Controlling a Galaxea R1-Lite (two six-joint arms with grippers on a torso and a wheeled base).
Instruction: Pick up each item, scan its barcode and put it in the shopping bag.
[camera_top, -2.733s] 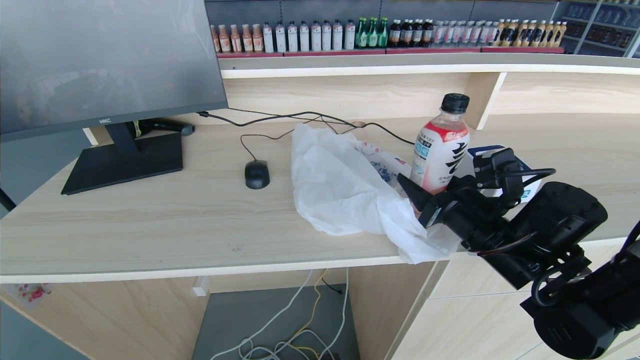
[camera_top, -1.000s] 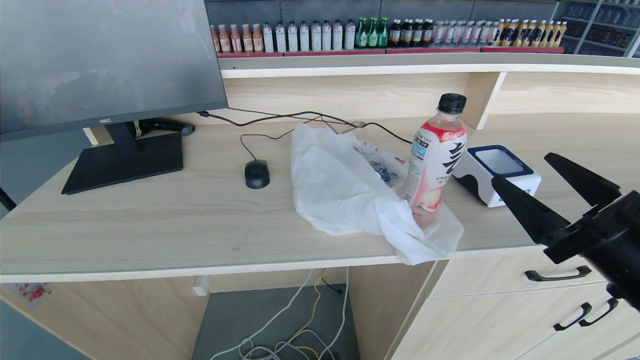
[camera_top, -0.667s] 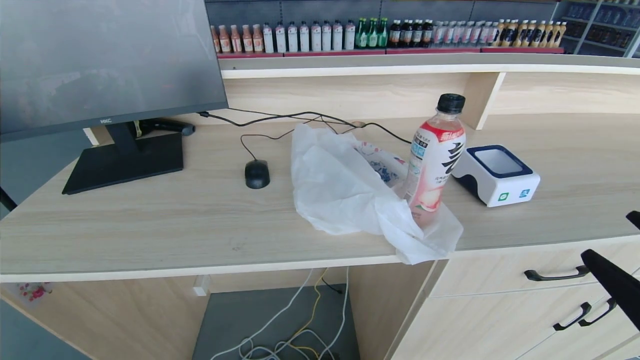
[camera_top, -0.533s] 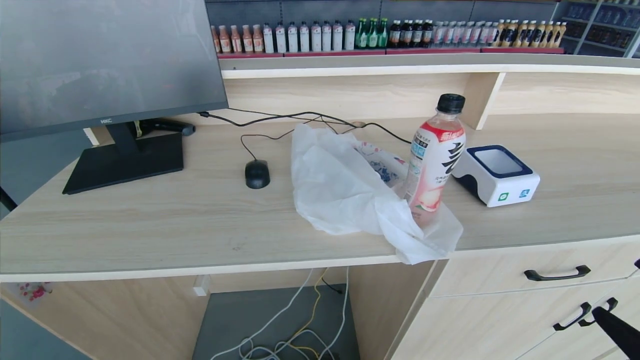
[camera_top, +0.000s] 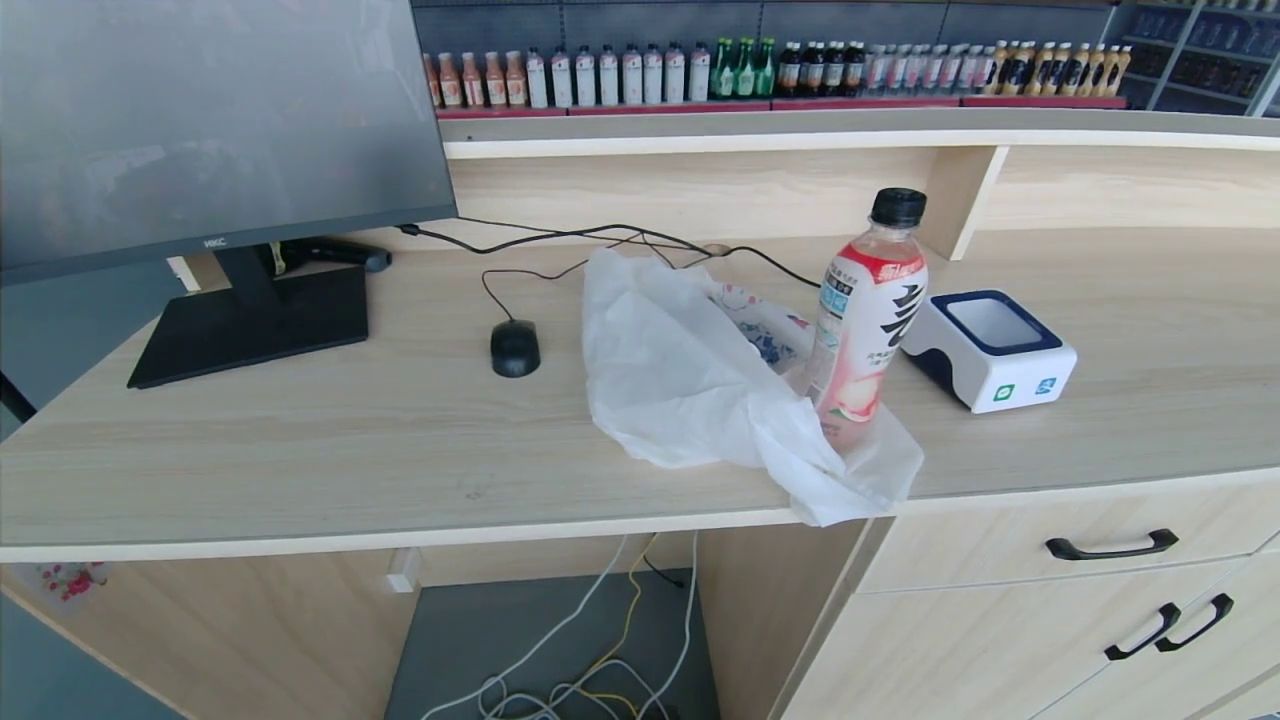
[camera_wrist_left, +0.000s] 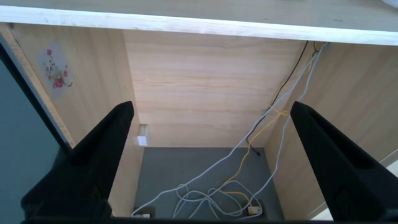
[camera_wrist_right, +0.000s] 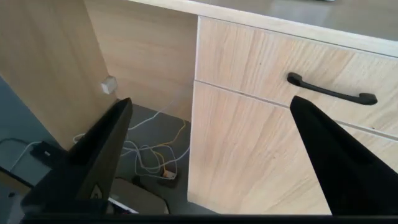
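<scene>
I saw the bottle (camera_top: 865, 320) standing upright on the tabletop (camera_top: 350, 440), its base amid the folds of the white shopping bag (camera_top: 680, 380), with the scanner (camera_top: 990, 350) just beside it. My left hand (camera_wrist_left: 211, 106) hung spread below the tabletop's edge, facing the cables (camera_wrist_left: 194, 199). My right hand (camera_wrist_right: 211, 101) was spread too, facing a drawer handle (camera_wrist_right: 331, 89).
</scene>
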